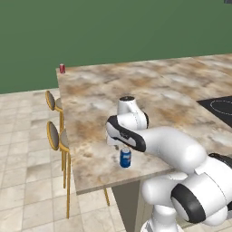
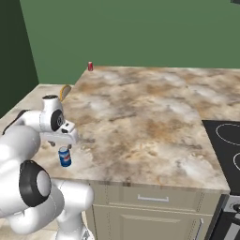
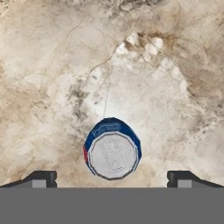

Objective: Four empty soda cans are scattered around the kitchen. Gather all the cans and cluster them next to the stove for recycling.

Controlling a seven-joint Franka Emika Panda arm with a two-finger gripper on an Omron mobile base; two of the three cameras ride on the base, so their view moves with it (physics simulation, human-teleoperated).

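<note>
A blue soda can (image 1: 125, 158) with a silver top stands upright near the counter's front left edge, also seen as the blue can (image 2: 64, 157). My gripper (image 3: 112, 179) hangs right above it, pointing down, open. In the hand view the blue can (image 3: 113, 149) lies between the two fingertips (image 3: 43, 178), touching neither. A red soda can (image 1: 62, 68) stands at the counter's far left corner, the same red can (image 2: 90, 66) in the right base view. The stove (image 1: 219, 108) is a black cooktop with white rings at the counter's right end, its cooktop (image 2: 227, 140) well away from both cans.
The marble counter (image 1: 149, 90) stretches wide between the cans and the stove. Two round-seated stools (image 1: 55, 133) stand on the tiled floor along its left side. Below the front edge are cabinet drawers (image 2: 150, 199). A green wall lies behind.
</note>
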